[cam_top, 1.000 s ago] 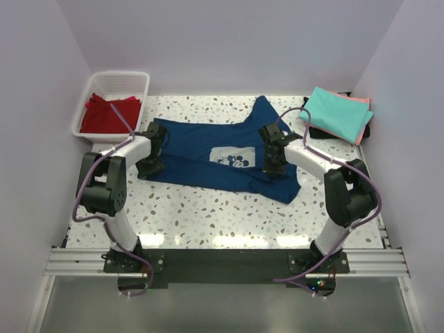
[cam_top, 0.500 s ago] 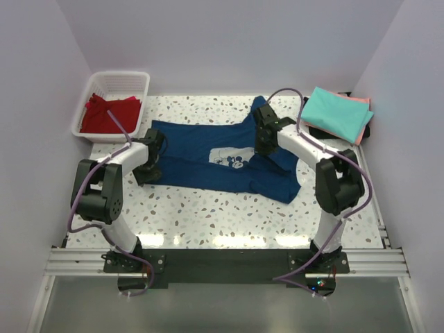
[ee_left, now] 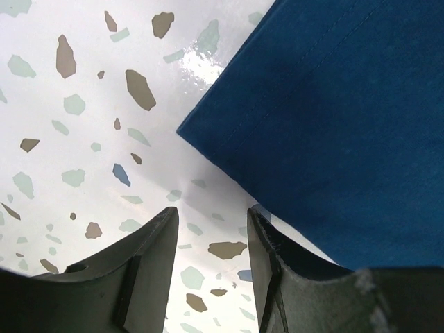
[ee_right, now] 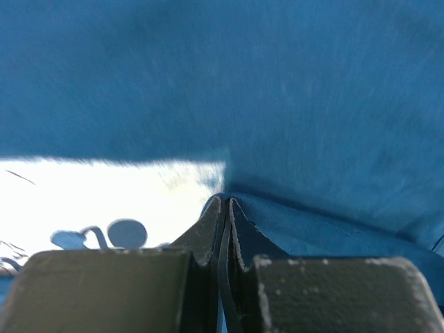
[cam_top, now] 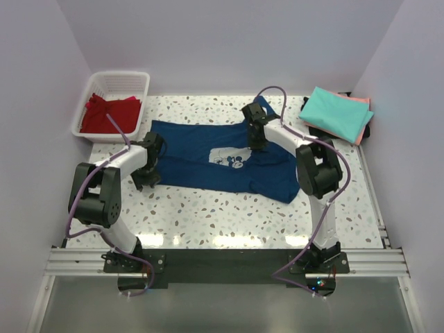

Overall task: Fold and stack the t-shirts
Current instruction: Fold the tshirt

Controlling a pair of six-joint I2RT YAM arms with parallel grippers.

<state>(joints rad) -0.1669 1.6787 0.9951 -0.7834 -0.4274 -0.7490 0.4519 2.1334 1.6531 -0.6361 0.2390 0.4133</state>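
Note:
The navy t-shirt [cam_top: 201,156], with its pale print [cam_top: 232,159], lies spread across the middle of the table. My right gripper [cam_top: 258,142] is in the middle of the shirt, at the print's back right corner. In the right wrist view the right gripper [ee_right: 223,202] is shut on a pinched fold of navy cloth [ee_right: 312,104]. My left gripper [cam_top: 144,180] is at the shirt's left end. It stands open [ee_left: 211,222] over bare table, just short of the shirt's corner [ee_left: 333,125]. A red tee [cam_top: 107,112] lies in the basket. A teal tee [cam_top: 336,111] is folded on a salmon-pink one [cam_top: 365,105].
The white basket [cam_top: 118,74] stands at the back left corner. The folded pile at the back right rests on something dark [cam_top: 318,132]. White walls close in the left, back and right sides. The terrazzo table [cam_top: 222,215] shows in front of the shirt.
My right gripper has moved toward the back and slightly left, from the shirt's right part to the print's back right corner, carrying cloth with it. The left gripper has shifted only slightly.

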